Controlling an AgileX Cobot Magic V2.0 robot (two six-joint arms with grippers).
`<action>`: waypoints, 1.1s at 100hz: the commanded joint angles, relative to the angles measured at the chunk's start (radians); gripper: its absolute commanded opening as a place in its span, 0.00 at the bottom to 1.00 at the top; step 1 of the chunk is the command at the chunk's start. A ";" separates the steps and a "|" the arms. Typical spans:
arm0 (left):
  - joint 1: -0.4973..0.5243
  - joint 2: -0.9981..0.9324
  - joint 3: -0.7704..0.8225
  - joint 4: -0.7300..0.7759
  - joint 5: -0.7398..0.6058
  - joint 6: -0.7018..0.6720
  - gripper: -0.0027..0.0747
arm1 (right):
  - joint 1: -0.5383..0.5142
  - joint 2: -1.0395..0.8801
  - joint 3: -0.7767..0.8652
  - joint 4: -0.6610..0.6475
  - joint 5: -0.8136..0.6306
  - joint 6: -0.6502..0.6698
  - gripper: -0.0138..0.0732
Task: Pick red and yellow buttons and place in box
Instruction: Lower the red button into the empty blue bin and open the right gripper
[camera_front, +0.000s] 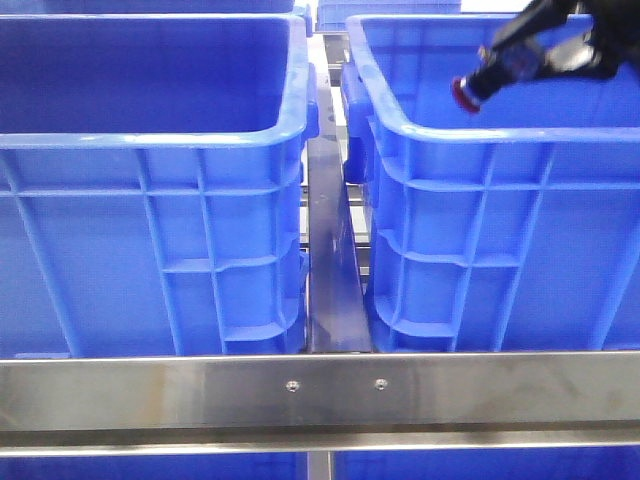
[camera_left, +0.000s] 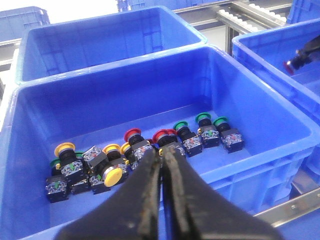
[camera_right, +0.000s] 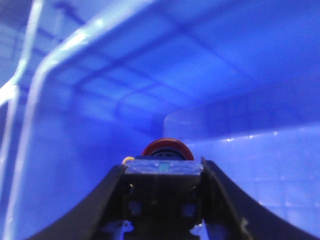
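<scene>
While sorting is under way:
Right gripper (camera_front: 478, 88): fingers pinching red button (camera_front: 465, 93) over right box (camera_front: 500, 200);
Left gripper (camera_left: 162, 156): fingers pressed together, empty;
Left: red and yellow buttons (camera_left: 114, 176) in left box (camera_left: 45, 90).

front view: right arm (camera_front: 560, 30) cut off by top edge, its jaws blurred above the red button (camera_front: 466, 92). left bin (camera_front: 150, 180) contents hidden by its wall. right wrist view: bin interior (camera_right: 150, 75) blurred.
</scene>
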 joint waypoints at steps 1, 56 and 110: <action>0.002 0.018 -0.023 0.002 -0.088 -0.009 0.01 | -0.016 0.008 -0.056 0.092 0.075 -0.004 0.21; 0.002 0.018 -0.023 0.002 -0.088 -0.009 0.01 | -0.025 0.211 -0.153 0.192 0.105 -0.006 0.21; 0.002 0.018 -0.023 0.002 -0.088 -0.009 0.01 | -0.025 0.282 -0.219 0.225 0.080 -0.005 0.22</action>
